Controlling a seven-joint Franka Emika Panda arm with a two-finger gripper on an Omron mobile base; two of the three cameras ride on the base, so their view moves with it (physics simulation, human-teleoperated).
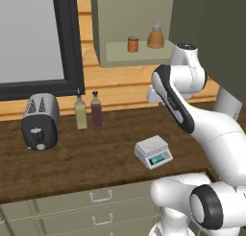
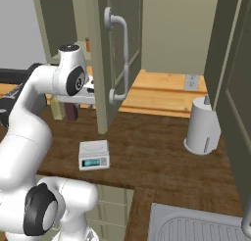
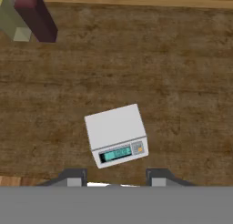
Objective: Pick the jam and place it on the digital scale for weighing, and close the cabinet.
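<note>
Hand view: digital scale (image 3: 116, 134) display faces 6 o'clock, slightly skewed; gripper (image 3: 116, 178) wide, empty, tips cropped. Jam (image 1: 133, 44) upright in cabinet (image 1: 139, 19), door (image 2: 117, 54) open.

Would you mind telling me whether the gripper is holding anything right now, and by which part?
Nothing is held. The gripper is open and empty above the scale; the jam sits on the cabinet shelf.

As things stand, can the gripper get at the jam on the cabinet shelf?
Probably yes: the cabinet door stands open and the jam sits near the shelf's front edge, nothing before it. The open gripper points down at the counter.
</note>
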